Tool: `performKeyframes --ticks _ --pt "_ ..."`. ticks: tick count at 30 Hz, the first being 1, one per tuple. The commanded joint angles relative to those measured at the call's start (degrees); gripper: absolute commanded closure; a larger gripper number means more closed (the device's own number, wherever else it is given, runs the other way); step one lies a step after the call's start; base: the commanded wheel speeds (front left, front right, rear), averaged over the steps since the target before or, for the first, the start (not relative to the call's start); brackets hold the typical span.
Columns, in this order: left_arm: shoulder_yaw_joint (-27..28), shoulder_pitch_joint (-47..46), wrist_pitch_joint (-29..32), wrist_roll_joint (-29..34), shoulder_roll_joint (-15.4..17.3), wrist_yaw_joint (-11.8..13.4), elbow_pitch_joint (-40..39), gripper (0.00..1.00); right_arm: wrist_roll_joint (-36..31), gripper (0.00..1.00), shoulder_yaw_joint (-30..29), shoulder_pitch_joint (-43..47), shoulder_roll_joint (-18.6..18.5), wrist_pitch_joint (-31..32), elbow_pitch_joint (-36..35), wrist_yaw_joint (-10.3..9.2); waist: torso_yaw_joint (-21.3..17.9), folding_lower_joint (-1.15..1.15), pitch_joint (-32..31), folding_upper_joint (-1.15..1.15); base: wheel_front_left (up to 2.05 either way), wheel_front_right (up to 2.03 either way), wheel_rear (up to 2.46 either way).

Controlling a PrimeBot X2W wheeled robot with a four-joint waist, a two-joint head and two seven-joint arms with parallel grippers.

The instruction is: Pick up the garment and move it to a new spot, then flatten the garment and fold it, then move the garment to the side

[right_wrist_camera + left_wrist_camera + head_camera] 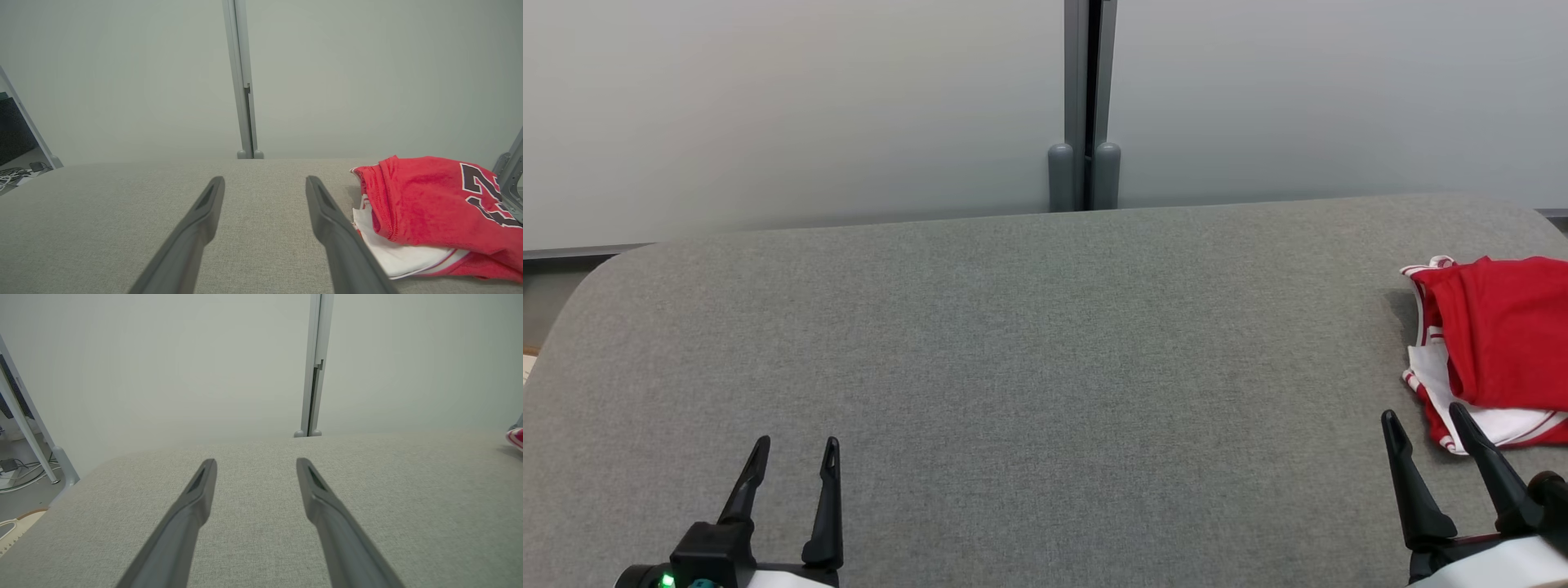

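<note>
At near left the left gripper (796,445) hovers over the grey fabric-covered table (1045,327), fingers spread wide and empty. At near right the right gripper (1423,418) is equally wide and empty. The crumpled red-and-white jersey (1503,343) lies just beside its right finger, toward the far right. The right wrist view adds a dark number print (470,181) that the head view crops.

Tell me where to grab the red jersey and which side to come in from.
Probably the thick red fold along the jersey's left edge: it stands proud of the white layer, so there is something to close on. Come from the near left with the open right gripper, which sits just short of that edge.
</note>
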Motion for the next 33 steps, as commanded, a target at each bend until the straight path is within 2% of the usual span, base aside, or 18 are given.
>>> performKeyframes --ticks 1,4,5,9,33 --pt "-0.05 -1.03 -0.39 -0.05 0.46 -0.07 0.05 0.0 -0.17 0.0 -0.04 0.45 0.08 0.18 -0.39 0.0 0.08 0.0 0.07 0.0 0.0 0.0 0.0" --pt "-0.24 -1.29 -0.51 0.28 0.67 -0.08 -0.06 0.0 -0.06 0.0 0.08 0.43 0.02 0.3 -0.33 0.0 0.25 0.0 0.27 0.0 0.0 0.0 0.0" --pt "-0.44 -0.57 -0.44 0.08 0.27 -0.2 -0.15 1.0 0.24 1.0 0.17 0.0 0.15 0.58 0.01 0.0 0.29 0.0 0.35 0.0 0.0 0.0 0.0" --pt "-0.66 0.26 -0.25 -0.48 -0.54 -0.31 1.03 1.0 0.75 1.0 0.43 0.14 0.75 0.52 1.51 0.0 0.28 0.0 0.37 0.0 0.0 0.0 0.0" --pt "4.15 -3.61 4.9 -24.25 -2.42 -4.8 3.72 1.0 24.82 1.0 -0.86 -4.79 1.82 0.35 7.93 0.0 0.01 0.0 0.51 0.0 0.0 0.0 0.0"
